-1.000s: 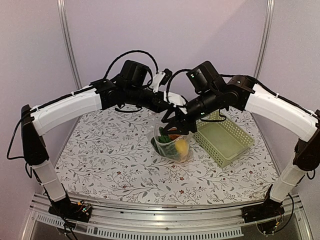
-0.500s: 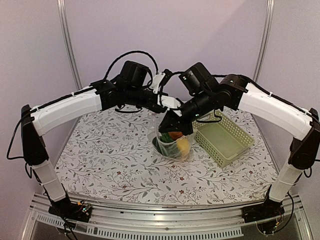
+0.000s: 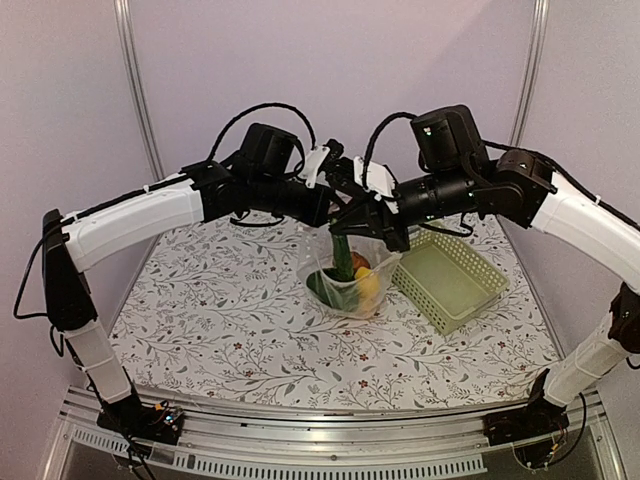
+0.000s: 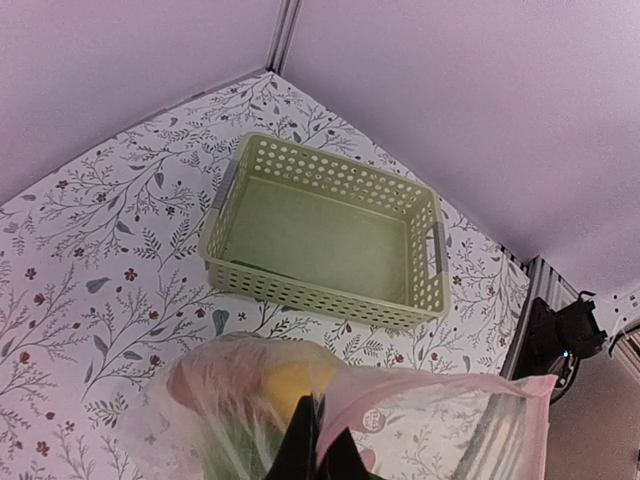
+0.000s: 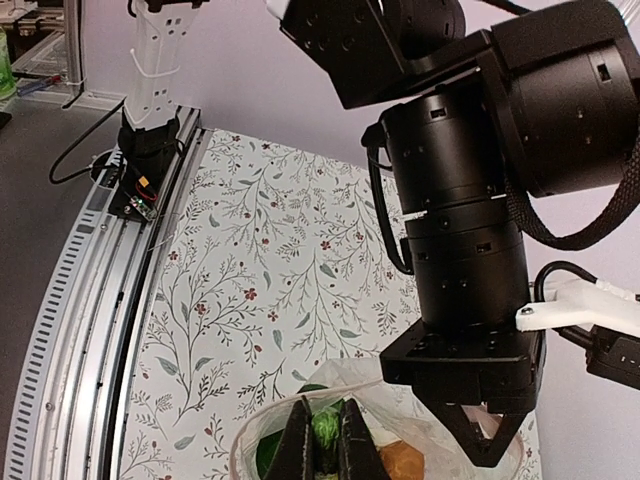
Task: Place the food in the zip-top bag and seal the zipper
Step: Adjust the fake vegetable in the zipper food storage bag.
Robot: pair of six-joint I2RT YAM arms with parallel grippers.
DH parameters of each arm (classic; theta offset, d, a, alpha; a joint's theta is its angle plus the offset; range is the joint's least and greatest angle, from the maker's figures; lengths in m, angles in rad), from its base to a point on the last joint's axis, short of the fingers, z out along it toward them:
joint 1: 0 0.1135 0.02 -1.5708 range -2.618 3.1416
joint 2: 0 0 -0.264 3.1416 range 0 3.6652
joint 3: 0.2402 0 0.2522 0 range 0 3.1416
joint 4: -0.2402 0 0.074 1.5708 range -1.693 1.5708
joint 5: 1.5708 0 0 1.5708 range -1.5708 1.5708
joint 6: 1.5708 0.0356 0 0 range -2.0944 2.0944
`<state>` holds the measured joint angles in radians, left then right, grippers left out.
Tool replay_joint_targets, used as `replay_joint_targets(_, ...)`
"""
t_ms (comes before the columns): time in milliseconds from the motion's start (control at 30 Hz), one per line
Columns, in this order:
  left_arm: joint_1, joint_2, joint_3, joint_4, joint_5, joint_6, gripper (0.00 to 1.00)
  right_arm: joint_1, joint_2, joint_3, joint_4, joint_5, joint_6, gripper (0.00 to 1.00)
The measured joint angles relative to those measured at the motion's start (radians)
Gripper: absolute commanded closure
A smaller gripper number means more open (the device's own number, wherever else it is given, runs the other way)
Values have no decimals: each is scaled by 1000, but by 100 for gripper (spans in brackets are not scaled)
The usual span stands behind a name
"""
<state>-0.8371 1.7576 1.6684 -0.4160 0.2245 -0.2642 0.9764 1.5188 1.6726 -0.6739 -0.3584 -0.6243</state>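
The clear zip-top bag stands on the table's middle with its mouth up. Inside show a yellow fruit, a reddish-brown piece and dark green pieces. My left gripper is shut on the bag's mouth edge beside the pink zipper strip in the left wrist view. My right gripper hangs over the mouth, shut on a long green vegetable whose lower end is in the bag. The right wrist view shows that vegetable between my fingers, an orange piece below, and the left gripper close by.
A pale green lattice basket sits right of the bag, nothing showing in it; it also shows in the left wrist view. The table has a floral cloth. Purple walls stand behind and to the sides.
My right gripper rose from the bag's mouth and its wrist swung right. A long green vegetable now stands upright out of the bag. The left gripper held still on the bag's edge.
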Motion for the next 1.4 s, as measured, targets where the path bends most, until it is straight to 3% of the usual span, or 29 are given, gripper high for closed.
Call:
replay_joint_targets(633, 7, 0, 3, -10, 0, -3, 100, 0, -29, -227, 231, -18, -129, 100)
replay_joint_targets(1067, 29, 2, 36, -32, 1, -3, 100, 0, -80, 70, 53, -213, -43, 100)
replay_joint_targets(1400, 31, 3, 48, -45, 11, -13, 100, 0, -84, -23, 86, -174, -74, 100)
